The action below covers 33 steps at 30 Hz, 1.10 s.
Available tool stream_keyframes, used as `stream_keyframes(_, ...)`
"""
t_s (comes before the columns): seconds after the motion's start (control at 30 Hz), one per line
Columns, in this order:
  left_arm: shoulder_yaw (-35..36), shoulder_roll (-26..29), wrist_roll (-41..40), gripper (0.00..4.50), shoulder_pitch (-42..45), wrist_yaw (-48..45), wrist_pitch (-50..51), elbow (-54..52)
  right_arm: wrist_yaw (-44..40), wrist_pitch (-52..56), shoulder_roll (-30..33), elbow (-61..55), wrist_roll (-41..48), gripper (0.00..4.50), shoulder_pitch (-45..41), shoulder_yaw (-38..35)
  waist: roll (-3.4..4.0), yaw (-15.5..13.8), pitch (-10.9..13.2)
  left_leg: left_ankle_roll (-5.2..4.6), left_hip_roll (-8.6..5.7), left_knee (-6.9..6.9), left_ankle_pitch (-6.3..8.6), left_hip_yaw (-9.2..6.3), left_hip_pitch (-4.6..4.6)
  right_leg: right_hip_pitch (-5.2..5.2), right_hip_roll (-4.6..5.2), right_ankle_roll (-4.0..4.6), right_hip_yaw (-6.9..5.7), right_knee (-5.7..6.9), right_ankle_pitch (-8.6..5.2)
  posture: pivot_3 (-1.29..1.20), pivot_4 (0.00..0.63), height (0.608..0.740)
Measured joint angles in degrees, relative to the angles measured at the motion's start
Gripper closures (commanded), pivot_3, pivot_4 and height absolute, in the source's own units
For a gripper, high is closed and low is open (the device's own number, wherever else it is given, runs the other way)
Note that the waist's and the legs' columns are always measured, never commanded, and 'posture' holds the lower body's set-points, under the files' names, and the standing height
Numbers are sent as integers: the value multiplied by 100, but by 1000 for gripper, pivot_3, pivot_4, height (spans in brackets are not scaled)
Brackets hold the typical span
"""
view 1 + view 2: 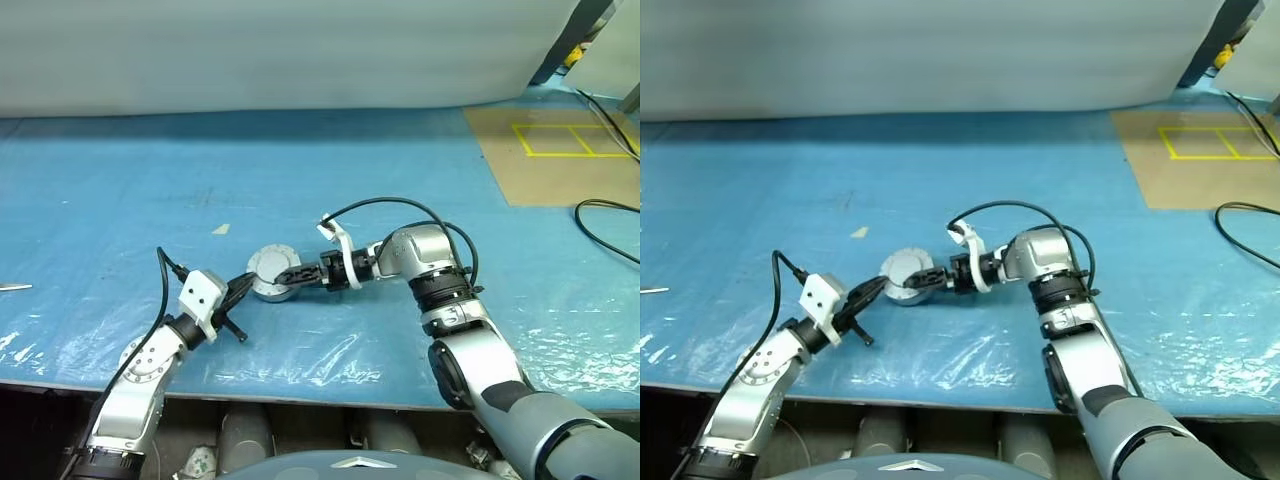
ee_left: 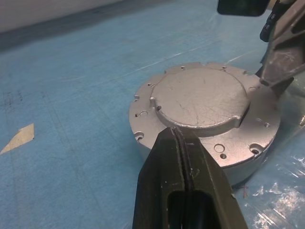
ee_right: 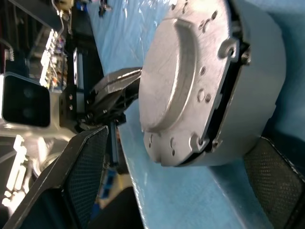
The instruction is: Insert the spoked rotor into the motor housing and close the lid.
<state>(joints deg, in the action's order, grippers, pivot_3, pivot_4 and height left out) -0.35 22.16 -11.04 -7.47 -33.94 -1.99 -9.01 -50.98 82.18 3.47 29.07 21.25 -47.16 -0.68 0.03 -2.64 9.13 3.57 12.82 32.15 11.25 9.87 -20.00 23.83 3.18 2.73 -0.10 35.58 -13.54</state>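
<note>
The grey motor housing (image 1: 268, 292) stands on the blue table, with the silvery lid (image 1: 270, 264) lying plain side up on top of it. In the right wrist view a dark gap runs between the lid (image 3: 181, 71) and the housing (image 3: 257, 81). The spoked rotor is hidden. My left gripper (image 1: 243, 290) is shut, its tips (image 2: 175, 136) meeting the housing's rim on its left. From the right, my right gripper (image 1: 290, 277) reaches in open, one finger (image 3: 81, 176) on each side of the housing.
A scrap of pale tape (image 1: 220, 229) lies behind the housing to the left. A brown board with yellow lines (image 1: 560, 150) and a black cable (image 1: 600, 225) are at the far right. The table's front edge (image 1: 300, 385) runs just below both arms.
</note>
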Motion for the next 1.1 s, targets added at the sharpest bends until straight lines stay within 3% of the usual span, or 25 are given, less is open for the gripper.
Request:
stream_keyframes(0.33,102,25,91,4500,43,113,-10,124,792,321,-265,487,325,3269,-116,-900,3,-3,2,6,3,-4,0,2,-10,15,-5,0,0,5,0,0,150,740)
stream_keyframes(0.63,126,-83,42,4500,77,158,11,151,1088,208,-321,581,484,3327,-116,-1076,4,-11,3,6,2,-2,0,2,-9,15,-4,-1,1,7,1,0,150,740)
stream_keyframes(1.1,1087,-749,-1286,4500,304,667,618,152,1313,-550,-474,385,696,3327,122,-1089,-2,-8,9,10,3,-3,1,3,-32,28,-7,-2,-1,-4,1,0,150,740)
